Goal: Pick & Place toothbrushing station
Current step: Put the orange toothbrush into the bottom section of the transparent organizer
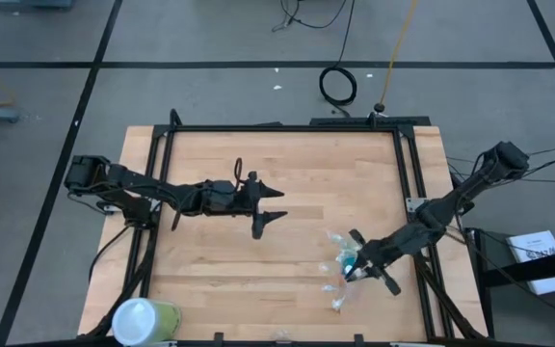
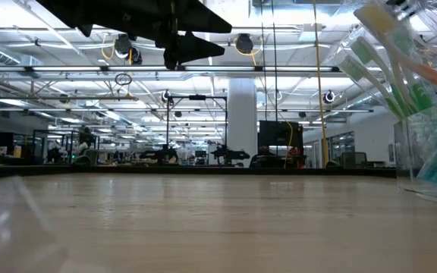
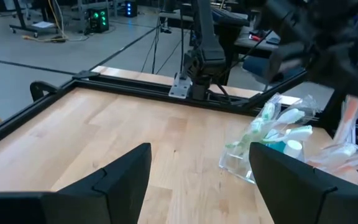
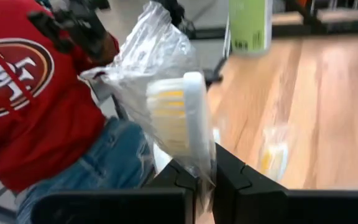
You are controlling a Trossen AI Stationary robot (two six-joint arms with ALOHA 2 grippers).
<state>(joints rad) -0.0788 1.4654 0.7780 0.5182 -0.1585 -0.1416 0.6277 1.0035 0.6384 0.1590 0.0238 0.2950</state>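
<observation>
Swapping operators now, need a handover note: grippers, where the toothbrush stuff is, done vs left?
Right gripper: shut on a wrapped toothbrush, lifted by the table's right-front area.
Left gripper: open, empty, hovering mid-table.
Clear holder stands at right-front with green and white toothbrushes and a teal tube in it; one more wrapped brush lies on the wood.
Left: place the held brush, then the loose one.
</observation>
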